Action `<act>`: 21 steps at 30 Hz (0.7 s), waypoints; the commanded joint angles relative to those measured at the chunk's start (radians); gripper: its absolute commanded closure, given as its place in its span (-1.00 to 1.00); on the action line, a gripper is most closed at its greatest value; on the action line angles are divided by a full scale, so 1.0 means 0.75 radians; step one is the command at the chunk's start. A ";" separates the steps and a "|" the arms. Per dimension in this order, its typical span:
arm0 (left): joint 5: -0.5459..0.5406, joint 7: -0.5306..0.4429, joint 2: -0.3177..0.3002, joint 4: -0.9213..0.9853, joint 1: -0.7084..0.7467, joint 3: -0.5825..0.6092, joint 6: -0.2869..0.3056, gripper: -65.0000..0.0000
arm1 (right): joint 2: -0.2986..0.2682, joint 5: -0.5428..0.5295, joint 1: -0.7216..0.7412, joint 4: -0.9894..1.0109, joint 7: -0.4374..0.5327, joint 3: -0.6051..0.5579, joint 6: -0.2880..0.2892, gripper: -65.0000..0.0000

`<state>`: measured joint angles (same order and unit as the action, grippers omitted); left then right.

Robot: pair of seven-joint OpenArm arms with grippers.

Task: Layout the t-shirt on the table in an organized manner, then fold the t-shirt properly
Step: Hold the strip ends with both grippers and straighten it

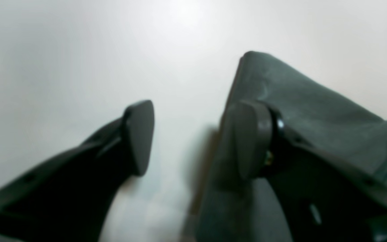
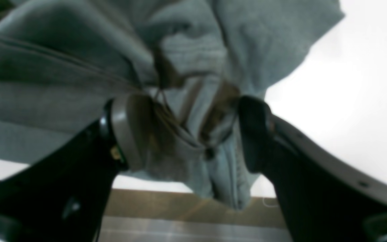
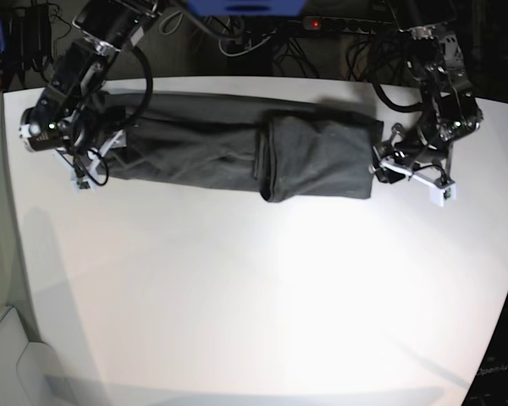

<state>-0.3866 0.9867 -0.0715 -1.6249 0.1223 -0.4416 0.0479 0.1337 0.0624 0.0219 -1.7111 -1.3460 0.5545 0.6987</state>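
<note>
The dark grey t-shirt [image 3: 203, 144] lies folded into a long band across the far part of the white table [image 3: 262, 296], with a doubled-over part right of its middle. My left gripper [image 3: 383, 167] stands at the band's right end. In the left wrist view it [image 1: 193, 141] is open with mostly bare table [image 1: 79, 50] in the gap, and the shirt's edge shows beside the right finger [image 1: 247, 141], which is over the shirt. My right gripper [image 3: 85, 161] is at the band's left end. Its fingers [image 2: 190, 134] are wide open around a loose bunch of the shirt [image 2: 62, 67].
Cables and a power strip [image 3: 322, 21] run behind the table's far edge. The table's left edge [image 3: 17, 254] lies close to my right gripper, with floor [image 3: 0, 355] beyond it. Bare tabletop stretches toward the near curved edge [image 3: 279, 393].
</note>
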 commanded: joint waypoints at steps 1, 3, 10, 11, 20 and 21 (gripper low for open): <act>-0.013 -0.011 -0.012 -0.024 -0.004 -0.004 0.001 -0.15 | -0.001 0.002 0.013 -0.001 0.020 -0.002 -0.001 -0.28; -0.013 -0.018 -0.012 -0.032 0.004 -0.004 0.001 -0.15 | -0.001 0.002 0.009 -0.001 0.030 -0.002 -0.001 -0.28; -0.013 -0.015 -0.012 -0.036 0.024 -0.004 0.001 -0.15 | -0.001 0.000 -0.010 0.114 0.038 -0.004 -0.001 -0.27; -0.013 -0.015 -0.012 -0.036 0.028 -0.004 0.001 -0.15 | -0.001 0.000 -0.010 0.124 0.040 -0.004 -0.001 -0.27; -0.026 -0.013 -0.047 -0.036 0.030 -0.006 0.001 -0.15 | 0.011 -0.002 -0.018 0.138 0.081 -0.010 -0.001 0.42; -0.026 -0.013 -0.051 -0.034 0.030 -0.006 0.001 -0.15 | 0.011 -0.002 -0.018 0.138 0.079 -0.010 -0.001 0.57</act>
<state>-0.3973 0.9890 -0.1032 -1.6321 0.1539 -0.4435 0.0479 0.1329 0.0097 0.0216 -1.6310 -1.2346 0.5488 0.6922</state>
